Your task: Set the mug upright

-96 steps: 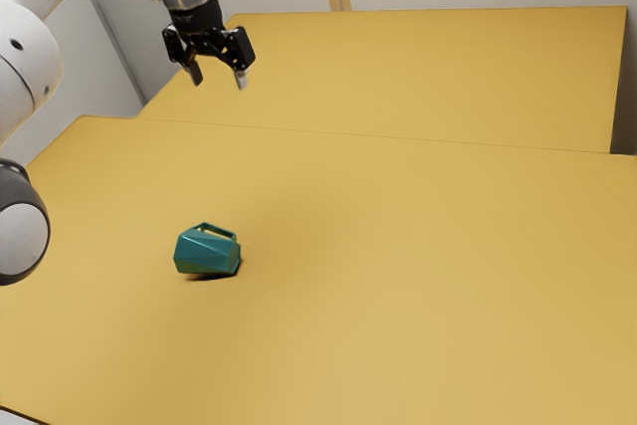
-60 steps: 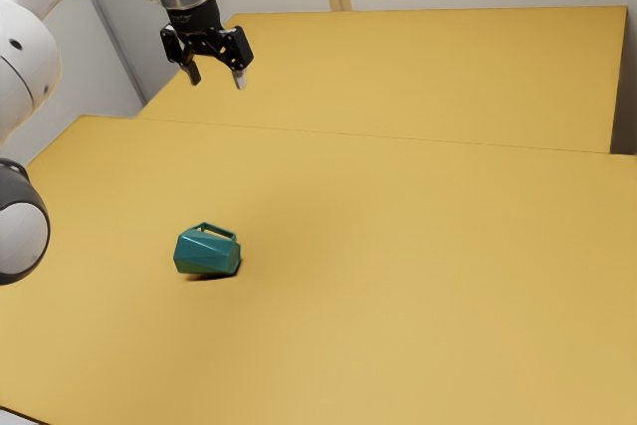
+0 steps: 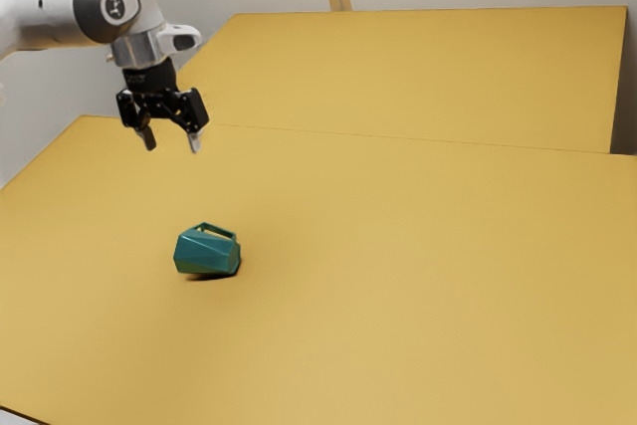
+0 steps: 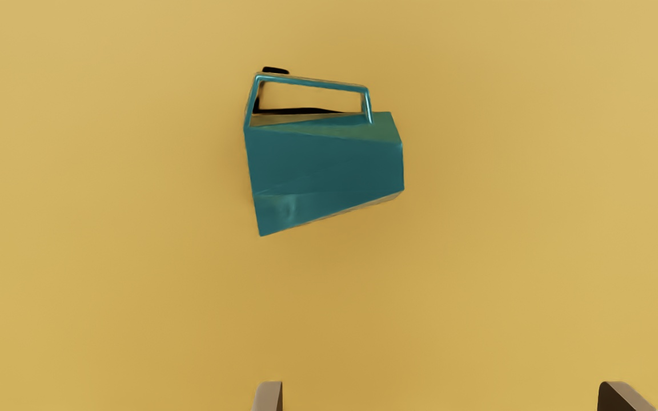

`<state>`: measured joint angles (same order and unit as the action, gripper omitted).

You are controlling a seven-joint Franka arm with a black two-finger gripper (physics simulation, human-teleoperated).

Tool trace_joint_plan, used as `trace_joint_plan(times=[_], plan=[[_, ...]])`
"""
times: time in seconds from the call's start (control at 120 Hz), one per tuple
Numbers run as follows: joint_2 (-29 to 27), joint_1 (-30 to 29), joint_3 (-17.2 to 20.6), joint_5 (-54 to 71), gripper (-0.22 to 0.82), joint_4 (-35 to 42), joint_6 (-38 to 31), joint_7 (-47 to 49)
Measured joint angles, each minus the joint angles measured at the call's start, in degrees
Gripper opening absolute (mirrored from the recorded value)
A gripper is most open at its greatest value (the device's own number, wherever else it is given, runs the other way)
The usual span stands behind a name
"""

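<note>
Mug of teal faceted form (image 3: 207, 253), lying on its side on the flat yellow tabletop (image 3: 418, 276), angular teal handle (image 4: 313, 81) along its flank, black two-finger end effector (image 3: 172, 146) higher than the mug, clear of it, fingers (image 4: 268, 398) spread apart.

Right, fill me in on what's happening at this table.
A robot arm holds its open, empty gripper above the yellow table. The teal mug lies on its side there, untouched, its handle out to one side. The task is to set it upright, which is not yet done.
</note>
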<state>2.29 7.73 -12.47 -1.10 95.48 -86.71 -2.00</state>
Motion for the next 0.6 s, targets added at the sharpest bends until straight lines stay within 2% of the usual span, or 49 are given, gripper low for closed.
trace_joint_plan(times=[0.15,0.35,0.6], plan=[[-3.9,-0.5,-5.0,-4.7,0.60,10.3,-2.1,-2.6],[-6.6,-3.8,-10.2,-9.6,0.60,19.7,-7.6,-8.8],[-8.4,-4.3,-11.3,-12.2,0.60,25.8,-18.2,-19.3]])
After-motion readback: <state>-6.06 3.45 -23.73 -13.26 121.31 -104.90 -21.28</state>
